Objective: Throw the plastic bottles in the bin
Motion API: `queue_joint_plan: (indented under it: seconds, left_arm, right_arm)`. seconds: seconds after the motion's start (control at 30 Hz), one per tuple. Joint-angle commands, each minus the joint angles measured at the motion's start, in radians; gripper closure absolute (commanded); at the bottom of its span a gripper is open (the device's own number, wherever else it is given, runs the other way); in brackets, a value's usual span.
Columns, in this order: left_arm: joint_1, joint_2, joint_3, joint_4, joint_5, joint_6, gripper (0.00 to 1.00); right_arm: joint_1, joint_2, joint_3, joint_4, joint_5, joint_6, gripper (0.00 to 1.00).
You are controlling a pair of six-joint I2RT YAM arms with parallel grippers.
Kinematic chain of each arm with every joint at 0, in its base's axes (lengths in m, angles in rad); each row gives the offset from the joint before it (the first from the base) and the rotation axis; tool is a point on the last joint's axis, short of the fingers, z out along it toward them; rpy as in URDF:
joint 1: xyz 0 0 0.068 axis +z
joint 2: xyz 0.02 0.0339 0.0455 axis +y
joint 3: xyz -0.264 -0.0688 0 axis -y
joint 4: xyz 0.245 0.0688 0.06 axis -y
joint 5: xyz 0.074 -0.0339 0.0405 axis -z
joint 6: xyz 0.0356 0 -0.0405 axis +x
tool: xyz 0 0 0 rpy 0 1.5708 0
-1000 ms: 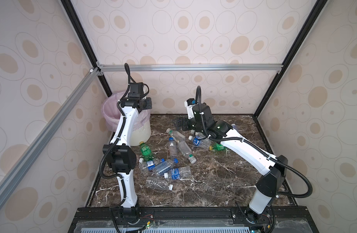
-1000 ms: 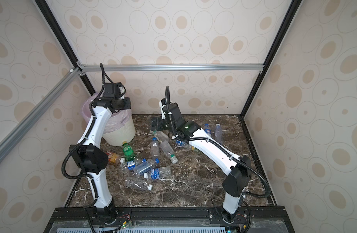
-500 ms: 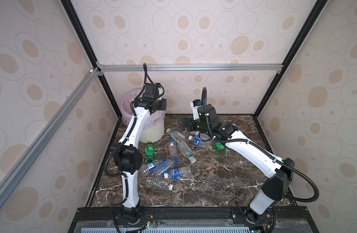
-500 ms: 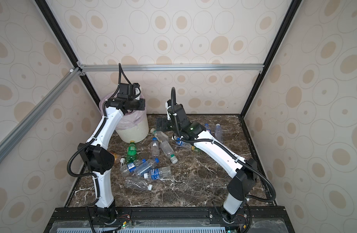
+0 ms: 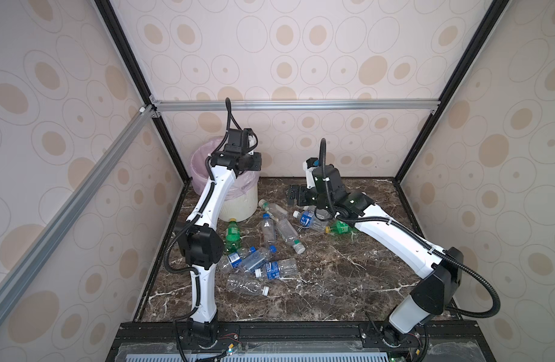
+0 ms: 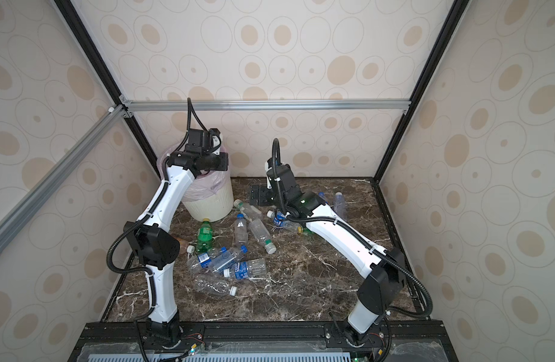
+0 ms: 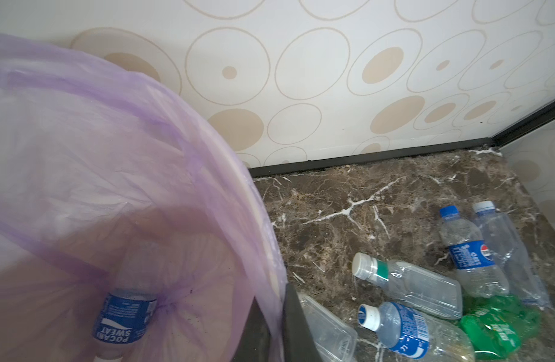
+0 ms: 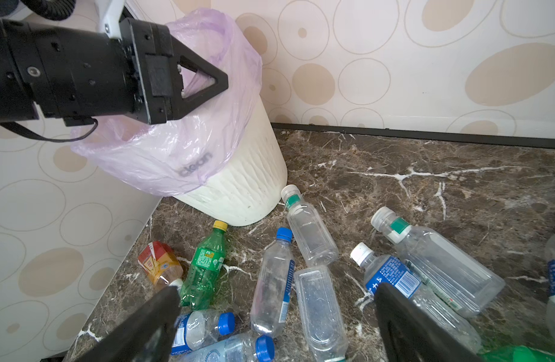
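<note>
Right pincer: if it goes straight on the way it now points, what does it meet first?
Probably the blue-capped clear bottle lying ahead of the open right pincer; depth is unclear, the bin stands farther.

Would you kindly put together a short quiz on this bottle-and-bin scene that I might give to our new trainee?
1. True or false: the left hand, near the rim of the bin, grips a bottle.
2. What lies inside the bin? A: a paper cup. B: a blue-labelled bottle. C: nothing.
3. What colour is the cap on the green bottle lying nearest the bin?
Key: 1 false, the hand is shut and empty. 2 B. 3 yellow.
</note>
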Motion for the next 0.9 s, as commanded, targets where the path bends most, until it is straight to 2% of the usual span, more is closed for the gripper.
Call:
queue_joint_plan:
  seconds: [0.0, 0.17, 0.27, 0.33, 0.87]
  left_arm:
    - [-0.006, 0.014, 0.031, 0.034, 0.0, -0.001, 0.78]
    - [-0.005, -0.001, 0.034, 0.033, -0.019, 0.0, 0.49]
    - [-0.006, -0.012, 0.039, 0.035, -0.037, -0.002, 0.27]
    - [-0.006, -0.022, 0.039, 0.036, -0.045, 0.0, 0.02]
    - [-0.016, -0.145, 0.007, 0.039, -0.141, 0.039, 0.01]
  right_arm:
    - [-0.006, -0.033, -0.021, -0.011, 0.014, 0.013, 0.0]
    - [-0.01, -0.038, -0.032, -0.03, 0.006, 0.015, 0.0]
    - [-0.014, -0.046, -0.042, -0.036, 0.006, 0.014, 0.0]
    - [-0.016, -0.054, -0.047, -0.041, 0.006, 0.013, 0.0]
    - [-0.021, -0.122, -0.151, -0.06, 0.003, 0.005, 0.0]
